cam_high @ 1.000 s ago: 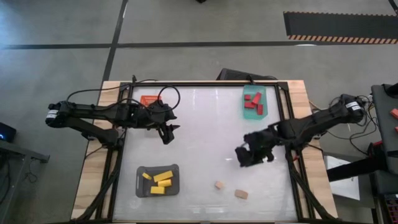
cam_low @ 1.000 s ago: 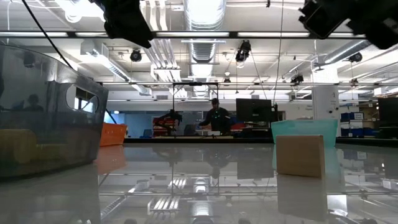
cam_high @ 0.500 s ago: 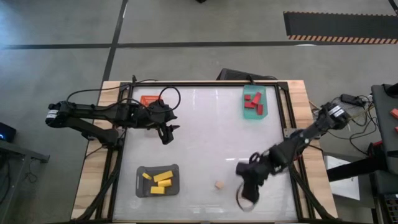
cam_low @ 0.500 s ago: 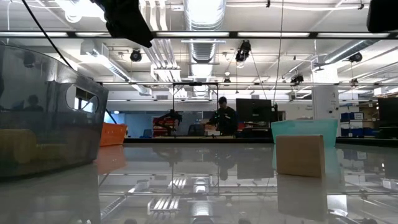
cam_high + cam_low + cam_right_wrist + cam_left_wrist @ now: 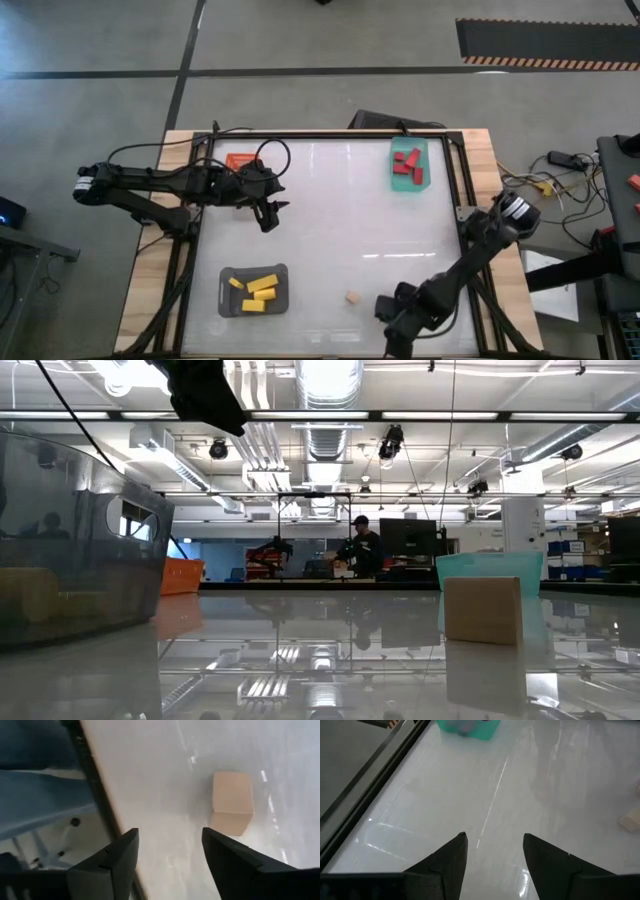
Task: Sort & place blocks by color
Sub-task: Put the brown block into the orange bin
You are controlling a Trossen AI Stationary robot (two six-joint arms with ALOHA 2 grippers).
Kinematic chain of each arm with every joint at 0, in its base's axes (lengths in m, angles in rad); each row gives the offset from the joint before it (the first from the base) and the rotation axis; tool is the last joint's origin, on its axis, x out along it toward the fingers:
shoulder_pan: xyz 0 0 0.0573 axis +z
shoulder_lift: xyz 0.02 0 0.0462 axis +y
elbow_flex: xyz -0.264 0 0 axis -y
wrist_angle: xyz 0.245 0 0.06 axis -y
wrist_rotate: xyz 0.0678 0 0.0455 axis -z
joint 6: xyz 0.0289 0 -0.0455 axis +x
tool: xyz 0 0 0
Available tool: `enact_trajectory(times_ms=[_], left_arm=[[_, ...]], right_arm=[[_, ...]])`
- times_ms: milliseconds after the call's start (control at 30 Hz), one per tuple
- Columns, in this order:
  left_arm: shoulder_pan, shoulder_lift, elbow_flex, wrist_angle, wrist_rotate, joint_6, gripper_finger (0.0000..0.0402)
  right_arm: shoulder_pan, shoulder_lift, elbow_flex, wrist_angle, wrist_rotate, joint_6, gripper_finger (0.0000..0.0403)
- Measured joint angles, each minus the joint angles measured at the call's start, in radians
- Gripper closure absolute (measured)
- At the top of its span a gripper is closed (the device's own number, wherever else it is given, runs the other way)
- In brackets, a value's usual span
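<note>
Looks like you're on the tan leg of the sort. The red blocks (image 5: 406,165) are sitting in the green tray (image 5: 424,150) at the far right corner, and the yellow blocks (image 5: 258,290) are in the grey tray (image 5: 226,275) near the front left. One tan block (image 5: 352,297) lies loose on the counter (image 5: 330,220) near the front edge.

Your right gripper (image 5: 395,318) is down at that front edge, just right of the block. Its fingers are spread with nothing between them. Its wrist camera shows a tan block (image 5: 231,800) lying just ahead of the fingertips, not yet between them. I can't tell whether that's the same block or another one hidden under the arm in the overhead shot.

The left gripper (image 5: 268,212) hangs over the counter beside the orange tray (image 5: 240,160), also spread and empty, so it's just waiting.

For the next move I'd push forward so the fingers straddle the block, drop down, then close. My guess is the tan ones belong in the orange tray, which is a long haul across to the far left.

The block lies flat on a broad face and looks nearly square from above, so the long axis is hard to call. From the wrist camera it seems to run roughly away from the fingers, so the sides already line up with them fairly well. Watch the counter edge, it's close.
</note>
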Motion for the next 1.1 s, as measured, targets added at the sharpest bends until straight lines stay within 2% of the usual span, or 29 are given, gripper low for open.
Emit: enact_trajectory(times_ms=[400,800,1100], left_arm=[[0.0,0.0,0.0,0.001,0.0,0.0,0.0224],[0.0,0.0,-0.001,0.001,0.0,0.0,0.0224],[0.0,0.0,-0.001,0.001,0.0,0.0,0.0224]], right_arm=[[0.004,0.029,-0.008,-0.057,0.146,0.019,0.017],[0.004,0.029,-0.07,-0.047,0.154,0.001,0.017],[0.004,0.031,-0.124,0.029,0.154,0.013,0.0174]])
